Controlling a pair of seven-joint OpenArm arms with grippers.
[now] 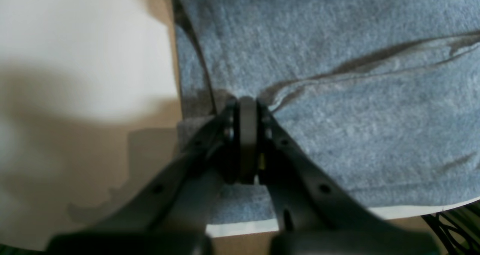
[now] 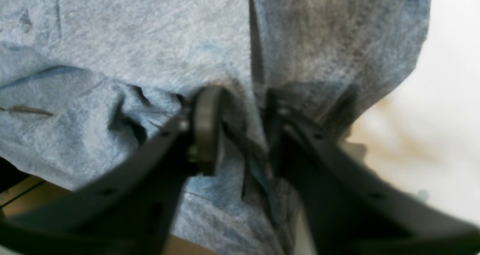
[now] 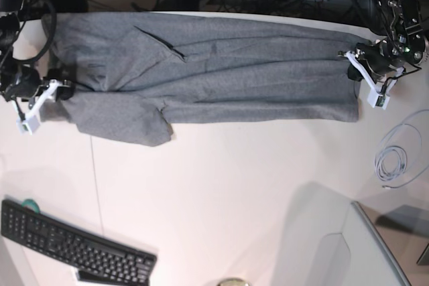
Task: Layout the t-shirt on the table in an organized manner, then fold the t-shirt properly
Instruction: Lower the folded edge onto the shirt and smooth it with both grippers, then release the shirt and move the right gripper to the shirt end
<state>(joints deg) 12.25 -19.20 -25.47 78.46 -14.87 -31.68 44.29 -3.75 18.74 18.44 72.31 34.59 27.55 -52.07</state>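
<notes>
Right tool (image 2: 236,131) blurred; t-shirt (image 2: 131,52) hides its tips.

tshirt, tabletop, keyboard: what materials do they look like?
t-shirt: soft knit fabric, heather grey, matte; the wrist views show fuzzy fibre texture, stitched hem lines and limp creases.
table: hard smooth white top, probably laminate or painted board; faint sheen, thin dark seam line.
keyboard: black, likely moulded plastic, matte keys; too small to confirm.
</notes>
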